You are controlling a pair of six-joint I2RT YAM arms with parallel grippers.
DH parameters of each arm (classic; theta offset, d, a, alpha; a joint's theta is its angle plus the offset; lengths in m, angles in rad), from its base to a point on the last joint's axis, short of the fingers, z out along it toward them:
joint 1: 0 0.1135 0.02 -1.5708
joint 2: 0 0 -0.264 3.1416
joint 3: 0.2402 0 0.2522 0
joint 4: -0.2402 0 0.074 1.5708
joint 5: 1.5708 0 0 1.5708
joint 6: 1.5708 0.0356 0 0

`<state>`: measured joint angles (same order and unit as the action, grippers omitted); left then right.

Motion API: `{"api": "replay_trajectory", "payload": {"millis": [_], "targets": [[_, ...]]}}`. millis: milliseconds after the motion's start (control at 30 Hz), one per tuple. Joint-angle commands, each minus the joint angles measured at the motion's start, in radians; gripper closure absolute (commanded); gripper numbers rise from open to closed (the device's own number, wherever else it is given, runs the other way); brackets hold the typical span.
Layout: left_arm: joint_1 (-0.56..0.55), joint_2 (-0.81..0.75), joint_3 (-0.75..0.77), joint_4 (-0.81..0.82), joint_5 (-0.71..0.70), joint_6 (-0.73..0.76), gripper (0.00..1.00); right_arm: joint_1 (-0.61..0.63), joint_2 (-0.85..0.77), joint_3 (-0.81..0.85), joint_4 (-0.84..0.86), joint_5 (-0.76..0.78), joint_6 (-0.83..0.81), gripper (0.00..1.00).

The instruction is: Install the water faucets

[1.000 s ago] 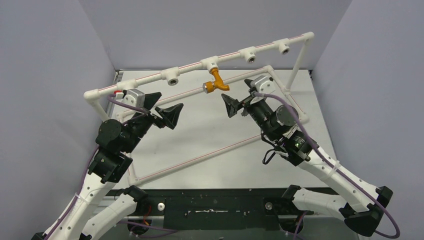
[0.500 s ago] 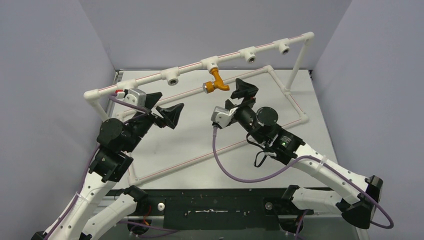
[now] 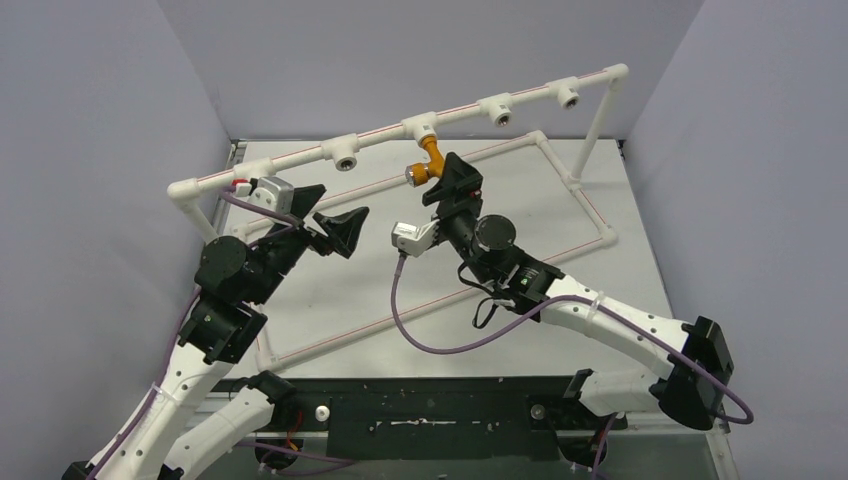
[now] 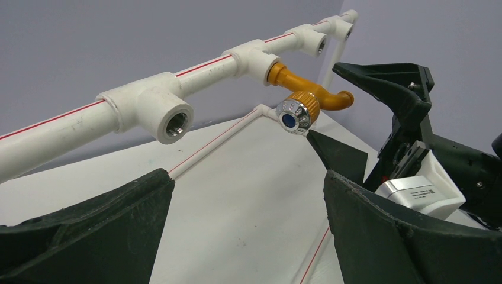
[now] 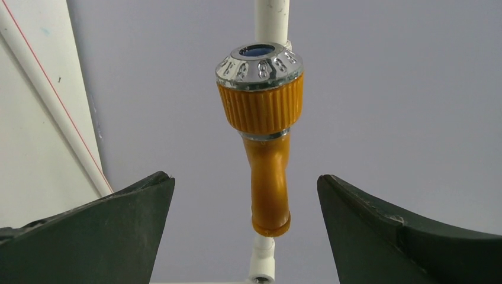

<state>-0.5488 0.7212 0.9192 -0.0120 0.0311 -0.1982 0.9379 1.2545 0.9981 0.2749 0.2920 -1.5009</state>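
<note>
Left fingers (image 3: 345, 228): spread wide with nothing between them, raised over the left side of the bench (image 3: 400, 285) near its far-left corner and facing the rail.
Frame (image 3: 590, 215): white pipe with red stripes, standing on the bench. Its lower loop lies on the bench top.
Rail (image 3: 385, 131): the frame's upper pipe, running along the far edge from the far-left corner to the far-right corner.
Tees (image 3: 345, 155): 5 on the rail. The 2nd, 4th and 5th from the left show open threaded mouths.
Tap (image 3: 432, 160): orange-brass, seated in the 3rd tee from the left and hanging below the rail over the far middle of the bench. Its silvery round end has a blue centre and points near-left, and its bent spout points right.
Right fingers (image 3: 456, 178): spread, 1 on each side of the tap. The wrist view shows a gap on both sides, so they touch nothing. The arm reaches in from the near-right corner.
</note>
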Motion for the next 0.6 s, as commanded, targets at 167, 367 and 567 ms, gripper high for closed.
{"api": "replay_trajectory", "payload": {"millis": [167,367,567], "targets": [[-0.007,-0.003,0.037,0.026,0.004,0.005,0.03,0.009,0.082,0.076,0.210,0.054,-0.072,0.18],[-0.006,-0.003,0.037,0.024,0.001,0.006,0.03,0.013,0.103,0.097,0.253,0.039,-0.017,0.95],[-0.007,-0.005,0.037,0.024,-0.002,0.008,0.03,0.016,0.086,0.062,0.349,0.023,0.233,1.00]]}}
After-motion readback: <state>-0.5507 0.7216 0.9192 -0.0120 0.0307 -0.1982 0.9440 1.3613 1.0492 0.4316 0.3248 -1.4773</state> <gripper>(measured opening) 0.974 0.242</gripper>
